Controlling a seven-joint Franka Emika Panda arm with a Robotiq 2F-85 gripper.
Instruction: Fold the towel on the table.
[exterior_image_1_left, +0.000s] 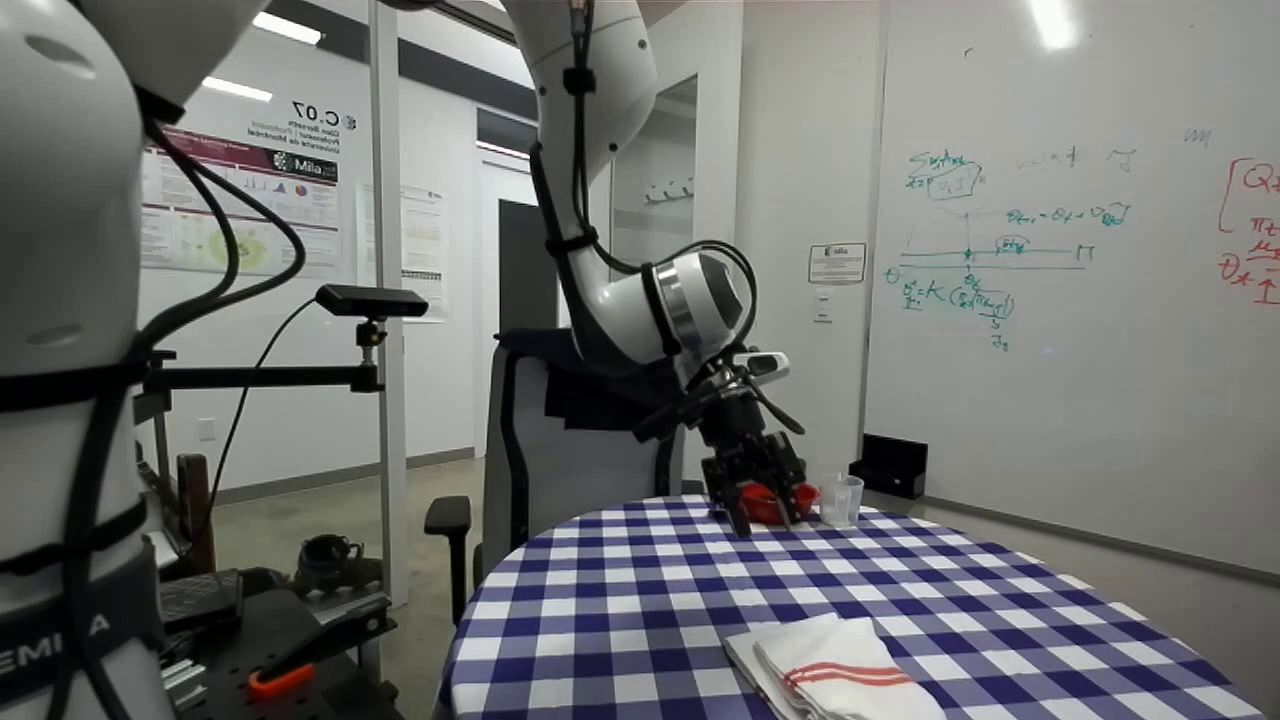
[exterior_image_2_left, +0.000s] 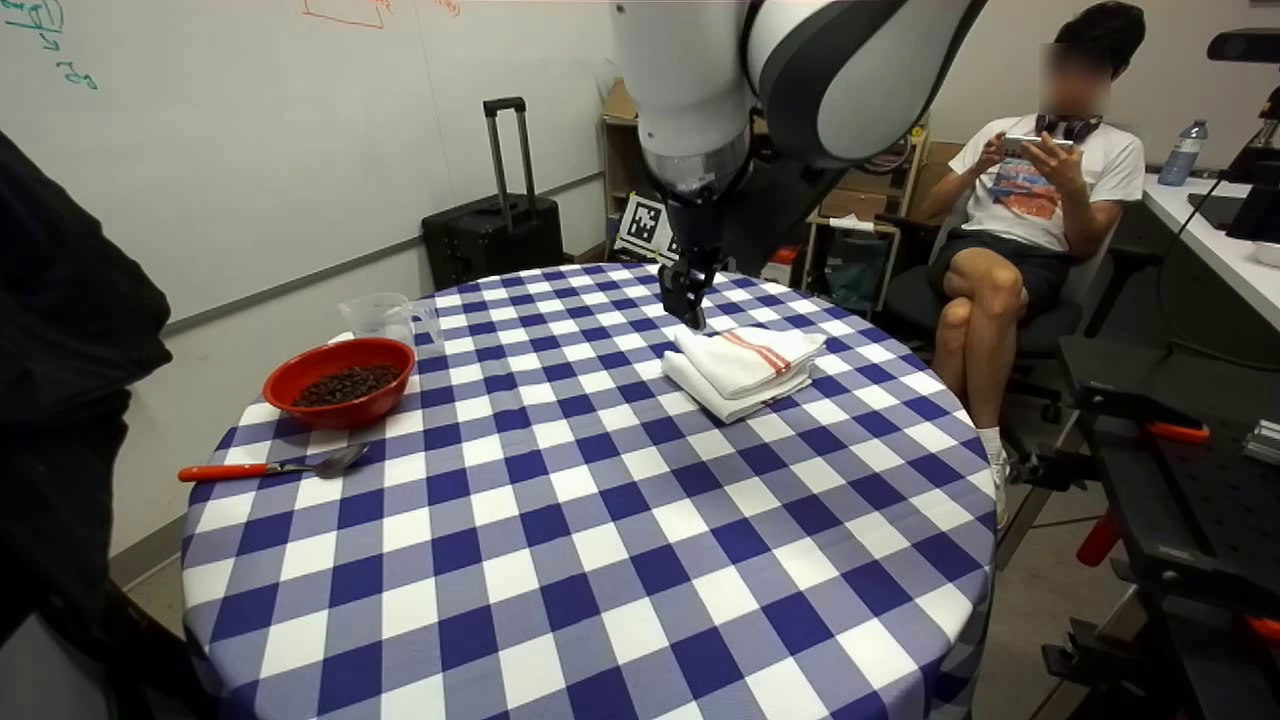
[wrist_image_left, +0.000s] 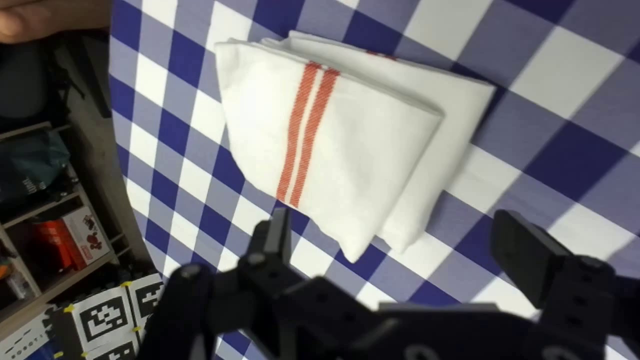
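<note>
One folded towel (wrist_image_left: 365, 155) on the checked table (exterior_image_2_left: 560, 530)

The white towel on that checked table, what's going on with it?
A robot arm has the job of folding the towel. Right now it already lies folded in layers on the table, its edges not quite lined up. The arm's gripper hovers open near it, holding nothing. A red bowl, a clear jug and an orange-handled utensil sit elsewhere on the table.
</note>
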